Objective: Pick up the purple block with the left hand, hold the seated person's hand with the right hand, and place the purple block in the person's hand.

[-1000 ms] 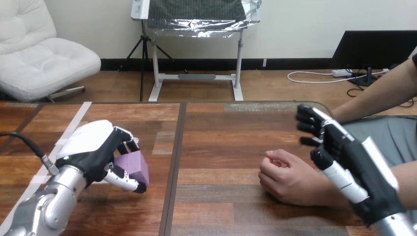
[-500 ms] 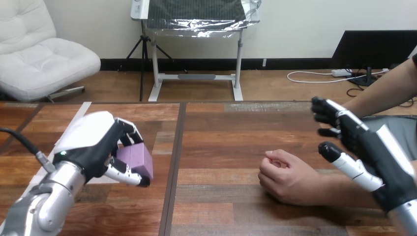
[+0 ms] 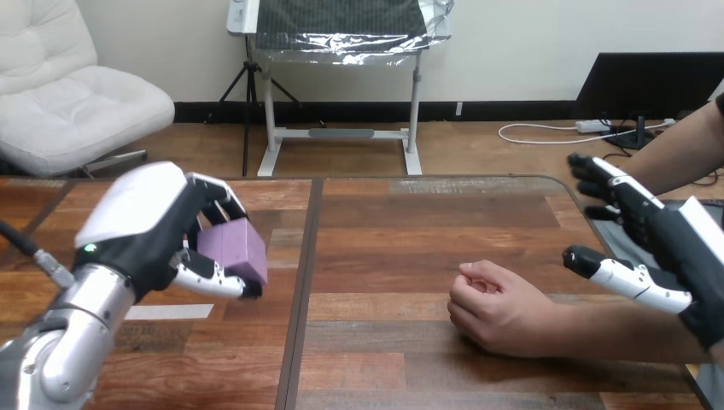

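The left hand (image 3: 141, 226) is gripping the block (image 3: 230, 248) over the tabletop's (image 3: 393, 231) left side. The right hand (image 3: 670, 243) is hanging unclenched by the right edge, apart from the person's hand (image 3: 499, 312), which is resting as a loose fist. Next, probably, the right hand needs to clasp it.

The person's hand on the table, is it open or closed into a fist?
Closed. The person's hand rests on the table with its fingers curled in, making a loose fist, and no palm is showing.
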You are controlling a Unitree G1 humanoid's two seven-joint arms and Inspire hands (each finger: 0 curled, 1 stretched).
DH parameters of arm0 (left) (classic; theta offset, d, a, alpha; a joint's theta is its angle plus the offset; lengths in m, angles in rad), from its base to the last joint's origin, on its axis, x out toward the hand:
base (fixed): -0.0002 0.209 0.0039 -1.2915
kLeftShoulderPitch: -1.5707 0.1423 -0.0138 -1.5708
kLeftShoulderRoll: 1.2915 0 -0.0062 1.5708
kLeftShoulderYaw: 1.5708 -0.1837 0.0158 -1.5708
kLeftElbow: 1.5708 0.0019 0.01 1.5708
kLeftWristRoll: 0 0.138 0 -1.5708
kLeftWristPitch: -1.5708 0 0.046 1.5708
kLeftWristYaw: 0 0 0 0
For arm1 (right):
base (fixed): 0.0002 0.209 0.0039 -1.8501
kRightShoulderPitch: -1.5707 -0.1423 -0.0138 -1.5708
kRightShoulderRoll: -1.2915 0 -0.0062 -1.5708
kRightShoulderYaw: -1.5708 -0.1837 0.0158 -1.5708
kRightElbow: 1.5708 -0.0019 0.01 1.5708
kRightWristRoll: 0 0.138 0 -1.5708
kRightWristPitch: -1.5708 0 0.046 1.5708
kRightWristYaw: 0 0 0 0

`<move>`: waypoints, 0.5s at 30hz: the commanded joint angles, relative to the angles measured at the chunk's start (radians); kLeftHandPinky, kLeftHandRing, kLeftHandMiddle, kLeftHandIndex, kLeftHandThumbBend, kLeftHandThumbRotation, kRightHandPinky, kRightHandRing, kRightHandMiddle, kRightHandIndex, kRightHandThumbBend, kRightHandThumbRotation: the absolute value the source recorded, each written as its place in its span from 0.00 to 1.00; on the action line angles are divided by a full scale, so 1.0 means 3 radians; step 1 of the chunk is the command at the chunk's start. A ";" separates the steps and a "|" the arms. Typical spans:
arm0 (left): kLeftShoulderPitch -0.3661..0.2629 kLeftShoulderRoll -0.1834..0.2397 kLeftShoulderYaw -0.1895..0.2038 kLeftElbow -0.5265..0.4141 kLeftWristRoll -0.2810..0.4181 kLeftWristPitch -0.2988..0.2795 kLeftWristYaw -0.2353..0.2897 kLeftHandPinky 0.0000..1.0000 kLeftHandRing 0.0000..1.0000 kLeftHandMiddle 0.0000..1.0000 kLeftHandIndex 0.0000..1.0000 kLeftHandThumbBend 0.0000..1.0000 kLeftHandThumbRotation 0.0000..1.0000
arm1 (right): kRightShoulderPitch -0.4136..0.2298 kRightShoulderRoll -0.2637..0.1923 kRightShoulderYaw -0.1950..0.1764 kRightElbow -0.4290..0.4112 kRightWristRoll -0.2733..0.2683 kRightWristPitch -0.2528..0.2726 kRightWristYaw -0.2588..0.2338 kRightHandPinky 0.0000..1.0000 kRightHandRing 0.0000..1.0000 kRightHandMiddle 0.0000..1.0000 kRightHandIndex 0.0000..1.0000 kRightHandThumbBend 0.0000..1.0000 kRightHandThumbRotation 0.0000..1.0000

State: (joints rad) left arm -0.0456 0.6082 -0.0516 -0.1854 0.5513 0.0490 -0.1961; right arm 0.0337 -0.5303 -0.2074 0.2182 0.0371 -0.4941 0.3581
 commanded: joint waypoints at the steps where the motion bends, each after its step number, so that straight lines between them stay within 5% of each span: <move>1: 0.0022 -0.0034 0.0133 -0.0301 -0.0044 0.0033 0.0002 0.26 0.34 0.43 0.46 0.73 0.00 | -0.0223 -0.0155 -0.0062 0.0043 -0.0014 -0.0069 0.0043 0.85 0.92 0.95 0.94 1.00 0.66; 15: 0.0230 -0.0078 0.0204 -0.0595 -0.0110 0.0061 -0.0038 0.29 0.37 0.44 0.46 0.73 0.00 | -0.0154 -0.0556 -0.0047 -0.0126 -0.0392 0.0283 0.0127 0.73 0.90 0.96 0.99 1.00 0.65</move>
State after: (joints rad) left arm 0.0269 0.5960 -0.0181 -0.3053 0.5298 0.0638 -0.2024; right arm 0.0290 -0.6330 -0.2085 0.2266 -0.0571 -0.4343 0.3856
